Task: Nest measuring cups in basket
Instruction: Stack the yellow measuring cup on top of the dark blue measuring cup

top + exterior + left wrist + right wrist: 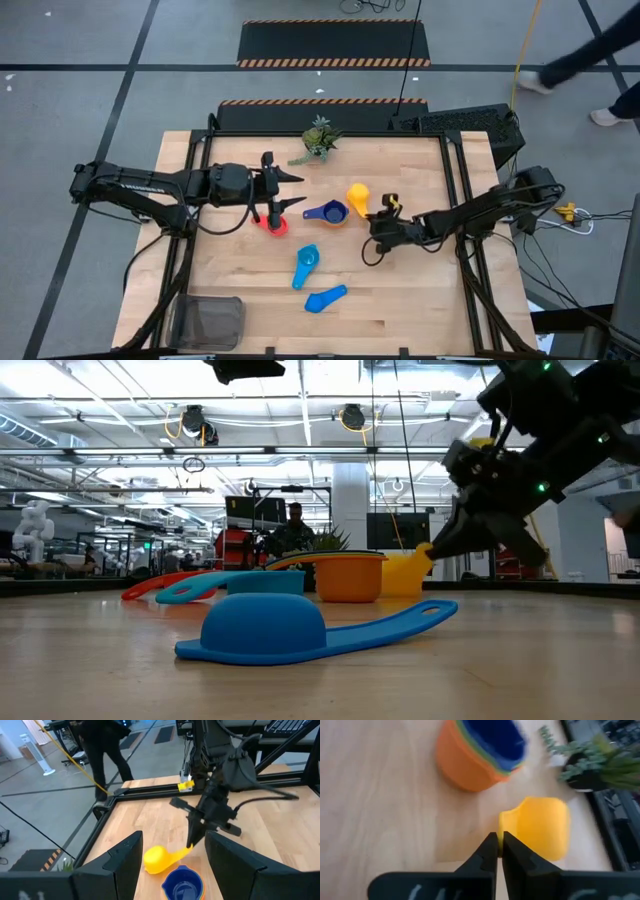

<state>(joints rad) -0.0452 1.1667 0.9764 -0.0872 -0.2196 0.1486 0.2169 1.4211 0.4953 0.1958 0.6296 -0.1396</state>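
The yellow measuring cup (357, 194) lies right of centre, and my right gripper (376, 222) is shut on its handle. Beside it stands an orange cup (334, 213) with other cups nested in it, a blue one on top (495, 740). A red cup (275, 223), a light blue cup (305, 265) and a blue cup (325, 298), which lies mouth down, rest on the table. My left gripper (292, 192) hangs open above the table, over the red cup, holding nothing. The mesh basket (208, 320) stands at the near left corner. My right gripper pinches the free end of the yellow cup's handle (501, 827) between its two fingertips. The fingers (194, 837) slant down onto it from the table's right side. The bowl (542, 827) points away from the gripper; whether it rests on the table I cannot tell.
A small green plant (318, 140) stands at the table's far edge, behind the cups. People move on the floor beyond the table (107, 750). Bare wood lies between the loose blue cups and the basket.
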